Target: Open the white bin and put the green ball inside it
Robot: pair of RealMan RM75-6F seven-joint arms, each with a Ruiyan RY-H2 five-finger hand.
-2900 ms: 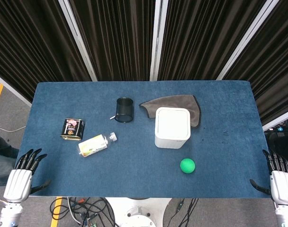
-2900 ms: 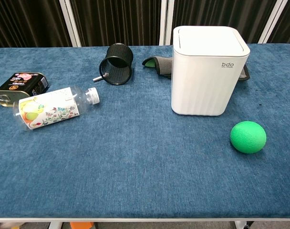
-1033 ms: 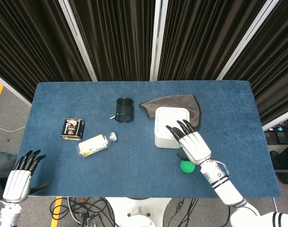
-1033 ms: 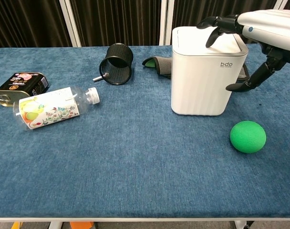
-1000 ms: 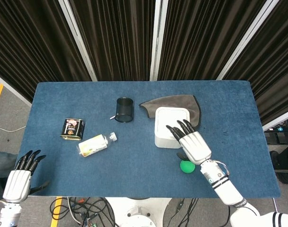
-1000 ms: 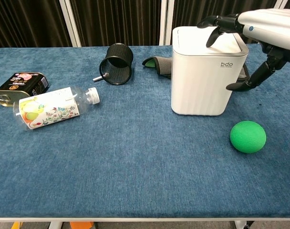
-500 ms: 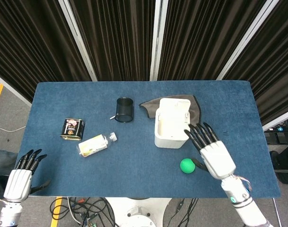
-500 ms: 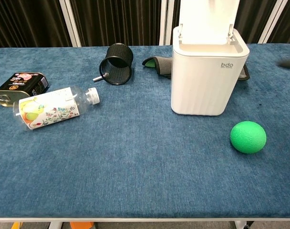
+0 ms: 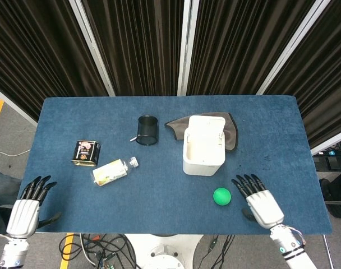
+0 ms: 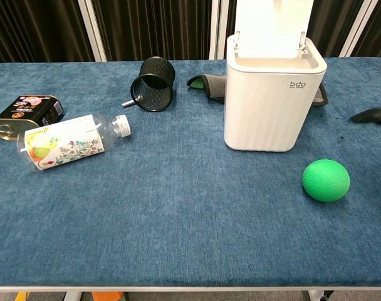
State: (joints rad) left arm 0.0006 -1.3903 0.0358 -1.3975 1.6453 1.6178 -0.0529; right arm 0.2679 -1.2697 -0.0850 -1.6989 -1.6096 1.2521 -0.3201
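Green ball (image 9: 221,195) on blue cloth just in front of lid-up white bin (image 9: 203,151), likely light, round, prone to roll—cup from above; right hand (image 9: 260,203) beside it, spread, empty; left hand (image 9: 26,210) spread, idle.

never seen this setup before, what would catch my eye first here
The white bin right of the table's centre, with its lid flipped up, stands out most against the blue cloth. Next comes the bright green ball lying in front of it towards the near edge, with the right hand open just beside the ball, not touching it.
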